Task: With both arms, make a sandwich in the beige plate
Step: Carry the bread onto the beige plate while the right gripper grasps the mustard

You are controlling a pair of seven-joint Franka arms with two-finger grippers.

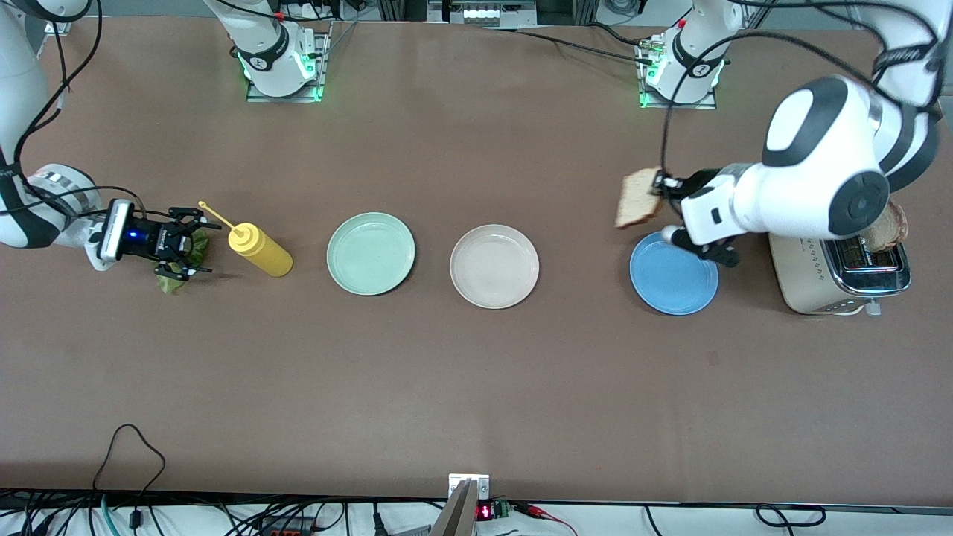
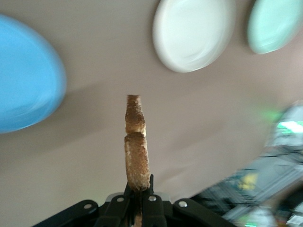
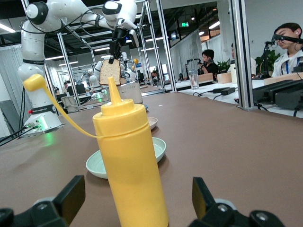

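Observation:
My left gripper (image 1: 661, 190) is shut on the edge of a light-brown bread slice (image 1: 639, 198) and holds it upright in the air, over the table at the blue plate's (image 1: 674, 274) rim. In the left wrist view the slice (image 2: 135, 142) stands edge-on from the shut gripper (image 2: 138, 187). The beige plate (image 1: 494, 266) lies bare at the table's middle and also shows in the left wrist view (image 2: 194, 33). My right gripper (image 1: 186, 242) is open, low over a green lettuce leaf (image 1: 170, 281) at the right arm's end. In its wrist view the gripper (image 3: 137, 191) is spread wide.
A yellow squeeze bottle (image 1: 260, 251) stands just ahead of the right gripper, filling its wrist view (image 3: 130, 161). A mint-green plate (image 1: 371, 253) lies between the bottle and the beige plate. A toaster (image 1: 834, 272) with another bread slice (image 1: 887, 227) stands beside the blue plate.

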